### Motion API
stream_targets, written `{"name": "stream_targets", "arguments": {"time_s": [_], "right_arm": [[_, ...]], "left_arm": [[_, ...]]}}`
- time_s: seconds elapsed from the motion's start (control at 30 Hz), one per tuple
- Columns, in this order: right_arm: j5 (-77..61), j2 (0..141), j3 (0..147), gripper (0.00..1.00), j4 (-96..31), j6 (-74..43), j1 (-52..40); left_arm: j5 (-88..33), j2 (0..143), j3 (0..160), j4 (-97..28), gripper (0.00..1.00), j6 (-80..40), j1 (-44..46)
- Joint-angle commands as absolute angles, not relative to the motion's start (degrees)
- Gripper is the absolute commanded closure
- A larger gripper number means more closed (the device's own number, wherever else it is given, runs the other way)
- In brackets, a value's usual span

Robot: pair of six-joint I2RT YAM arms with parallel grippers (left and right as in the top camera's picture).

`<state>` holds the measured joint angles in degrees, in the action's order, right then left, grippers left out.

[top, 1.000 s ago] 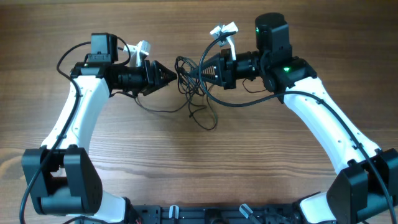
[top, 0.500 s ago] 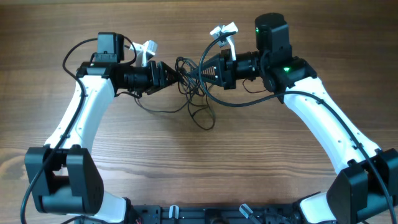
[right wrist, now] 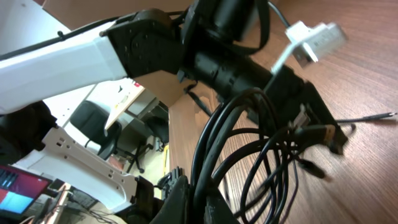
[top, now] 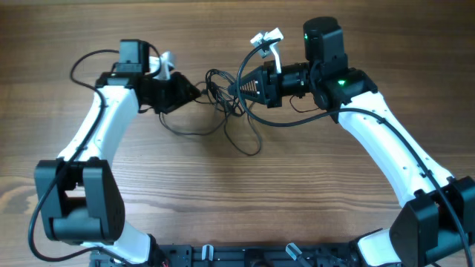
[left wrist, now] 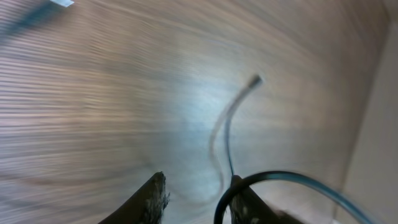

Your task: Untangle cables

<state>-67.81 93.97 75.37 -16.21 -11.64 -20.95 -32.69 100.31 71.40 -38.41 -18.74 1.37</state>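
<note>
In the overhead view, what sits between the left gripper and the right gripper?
The tangle of cables fills the gap between left gripper and right gripper, clearest overhead; the right one grips it.

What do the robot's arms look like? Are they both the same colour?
Yes, they match. The left arm and right arm have long white shells with chunky black joints. Thin black wires loop along them. The left gripper and right gripper are black and pointed, each with a small white bracket on top. Little green lights glow on the right arm.
</note>
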Motion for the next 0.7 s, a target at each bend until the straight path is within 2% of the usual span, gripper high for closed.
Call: {"name": "stream_targets", "arguments": {"time_s": [0.0, 0.27, 0.37, 0.5, 0.6, 0.67], "right_arm": [[-67.18, 94.74, 76.05, 0.96, -17.45, -10.50, -20.93], [-67.11, 94.74, 76.05, 0.96, -17.58, -10.52, -20.93], [-67.09, 94.74, 76.05, 0.96, -17.58, -10.52, -20.93], [-66.00, 94.74, 76.05, 0.96, -17.61, -10.59, -20.93], [-65.28, 94.74, 76.05, 0.96, -17.67, -10.70, -20.93], [-63.09, 94.74, 76.05, 0.96, -18.76, -10.63, -20.93]], "left_arm": [[-26.37, 100.95, 71.46, -38.81, 0.63, -21.85, -4.16], [-21.98, 100.97, 71.44, -43.18, 0.60, -23.44, -16.64], [-22.06, 100.97, 71.44, -44.38, 0.43, -23.42, -17.89], [-25.43, 100.97, 71.44, -44.31, 0.39, -21.19, -16.78], [-36.93, 100.97, 71.44, -43.29, 0.28, -10.66, -14.66], [-43.86, 100.97, 71.44, -42.61, 0.19, -7.81, -13.37]]}}
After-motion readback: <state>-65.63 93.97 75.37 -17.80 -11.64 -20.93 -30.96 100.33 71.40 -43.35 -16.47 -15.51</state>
